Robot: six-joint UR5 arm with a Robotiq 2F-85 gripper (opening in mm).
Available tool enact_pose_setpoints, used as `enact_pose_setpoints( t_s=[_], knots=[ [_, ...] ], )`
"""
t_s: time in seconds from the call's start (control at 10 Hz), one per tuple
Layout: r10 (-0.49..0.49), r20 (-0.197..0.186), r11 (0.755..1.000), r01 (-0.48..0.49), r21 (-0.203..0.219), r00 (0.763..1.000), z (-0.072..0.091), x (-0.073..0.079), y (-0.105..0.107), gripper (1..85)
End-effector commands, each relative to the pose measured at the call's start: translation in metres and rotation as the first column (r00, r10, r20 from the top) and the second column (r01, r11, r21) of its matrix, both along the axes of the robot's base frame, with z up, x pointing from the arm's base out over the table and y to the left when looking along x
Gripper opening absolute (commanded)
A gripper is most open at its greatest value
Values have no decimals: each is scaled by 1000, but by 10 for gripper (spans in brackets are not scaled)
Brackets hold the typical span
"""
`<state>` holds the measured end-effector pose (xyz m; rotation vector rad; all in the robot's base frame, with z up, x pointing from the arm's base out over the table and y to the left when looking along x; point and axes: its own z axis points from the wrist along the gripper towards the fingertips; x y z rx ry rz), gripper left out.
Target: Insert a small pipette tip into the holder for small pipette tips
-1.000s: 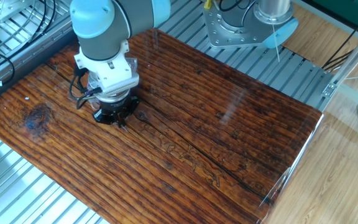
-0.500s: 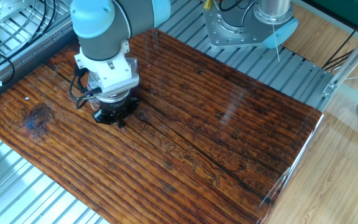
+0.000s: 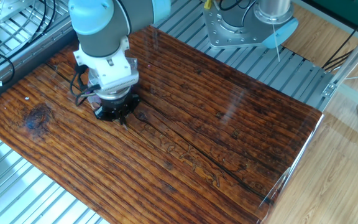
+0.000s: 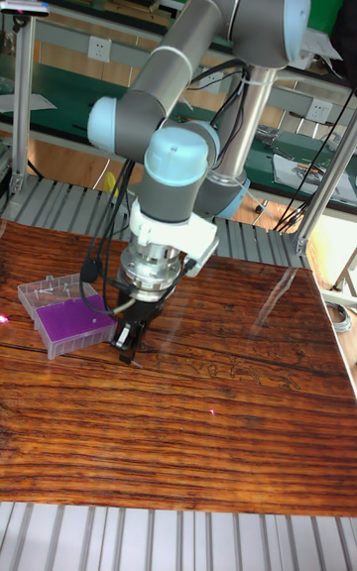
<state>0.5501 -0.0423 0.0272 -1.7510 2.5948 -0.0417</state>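
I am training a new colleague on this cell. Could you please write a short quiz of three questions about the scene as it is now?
1. True or false: the claw is low, close to the wooden table.
2. Choose one: in the tall fixed view, the holder for small pipette tips lies
A) beside the claw, toward the left edge of the picture
B) beside the claw, toward the right edge of the picture
C) at the near edge of the table
3. Fill in: the top plate of the holder is ___ in colour.

Key: 1 true; 2 A; 3 purple.
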Motion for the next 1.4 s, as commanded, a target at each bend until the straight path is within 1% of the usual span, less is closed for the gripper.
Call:
enact_pose_setpoints(
  t_s=[0.0, 0.1, 0.2, 0.3, 0.4, 0.5, 0.6, 0.7, 0.8, 0.9, 1.0, 1.2, 1.3],
  knots=[
    [37, 12, 992, -35, -125, 999, 44, -8, -33, 10],
    [75, 28, 978, -68, -199, 997, 63, -8, -52, 10],
    [117, 42, 956, -101, -274, 992, 82, -10, -72, 10],
    [148, 43, 937, -126, -325, 988, 94, -13, -87, 10],
    [169, 41, 926, -144, -349, 985, 98, -13, -96, 10],
    [197, 34, 908, -169, -383, 980, 101, -10, -105, 10],
    [213, 0, 872, -190, -451, 977, 104, -9, -118, 10],
    [209, -43, 845, -202, -495, 977, 105, -16, -124, 10],
    [222, -73, 816, -226, -532, 972, 105, -18, -128, 10],
    [231, -87, 799, -240, -551, 969, 104, -19, -127, 10],
    [244, -91, 784, -251, -568, 966, 102, -18, -126, 10],
    [283, -112, 763, -294, -575, 953, 94, -20, -118, 10],
    [321, -126, 748, -333, -575, 939, 87, -19, -112, 10]
  ],
)
